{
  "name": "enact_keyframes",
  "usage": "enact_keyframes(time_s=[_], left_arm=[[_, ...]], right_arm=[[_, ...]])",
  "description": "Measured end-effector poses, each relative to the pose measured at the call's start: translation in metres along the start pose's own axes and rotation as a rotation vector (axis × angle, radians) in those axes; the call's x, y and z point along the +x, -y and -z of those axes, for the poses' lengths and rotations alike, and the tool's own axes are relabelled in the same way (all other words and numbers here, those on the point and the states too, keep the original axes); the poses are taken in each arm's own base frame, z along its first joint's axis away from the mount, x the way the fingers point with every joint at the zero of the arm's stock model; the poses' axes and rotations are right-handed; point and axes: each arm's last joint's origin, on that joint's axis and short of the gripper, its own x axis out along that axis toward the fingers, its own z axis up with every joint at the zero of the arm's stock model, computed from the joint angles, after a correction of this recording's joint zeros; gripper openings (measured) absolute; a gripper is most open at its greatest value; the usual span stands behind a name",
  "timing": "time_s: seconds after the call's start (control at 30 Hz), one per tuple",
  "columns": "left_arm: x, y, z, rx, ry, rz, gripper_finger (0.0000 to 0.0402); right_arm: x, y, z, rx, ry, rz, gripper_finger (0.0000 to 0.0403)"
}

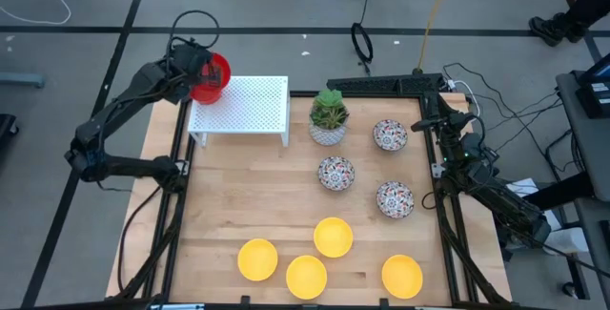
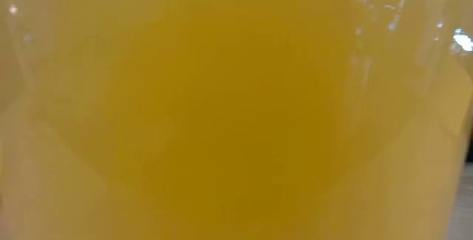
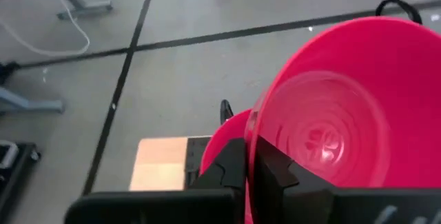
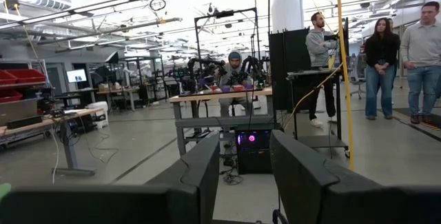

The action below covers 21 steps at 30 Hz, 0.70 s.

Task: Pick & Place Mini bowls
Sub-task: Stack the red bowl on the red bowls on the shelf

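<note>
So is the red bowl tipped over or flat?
Tipped. The left tool pinches the red bowl by its rim, so it hangs on edge.

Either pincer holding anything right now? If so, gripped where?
The left pincer is shut on the rim of a red bowl, held above the white rack's left end. The right pincer holds nothing, parked at the table's right edge.

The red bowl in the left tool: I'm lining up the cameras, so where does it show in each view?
High view: red bowl at upper left, in the left tool, beside the white perforated shelf.
Low view: not in it; a yellow surface fills the picture.
Left wrist view: fills the right side, its rim pinched between the dark fingers.
Right wrist view: not in it; only the room.
Shared landmark: the bowl's own glossy red rim.
</note>
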Motion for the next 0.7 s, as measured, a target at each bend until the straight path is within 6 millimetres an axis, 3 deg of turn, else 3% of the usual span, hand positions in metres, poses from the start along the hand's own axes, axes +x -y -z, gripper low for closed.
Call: enact_keyframes(time_s=[0.23, 0.43, 0.7], left_arm=[[0.001, 0.005, 0.013, -0.098, -0.016, -0.049, 0.0020], [0.006, 0.008, 0.032, -0.177, 0.015, -0.178, 0.0006], [0.011, 0.012, 0.043, -0.275, 0.055, -0.217, 0.0027]], right_arm=[[0.000, 0.000, 0.000, 0.000, 0.000, 0.001, 0.0116], [0.000, 0.000, 0.000, 0.000, 0.000, 0.000, 0.0116], [0.000, 0.000, 0.000, 0.000, 0.000, 0.001, 0.0116]])
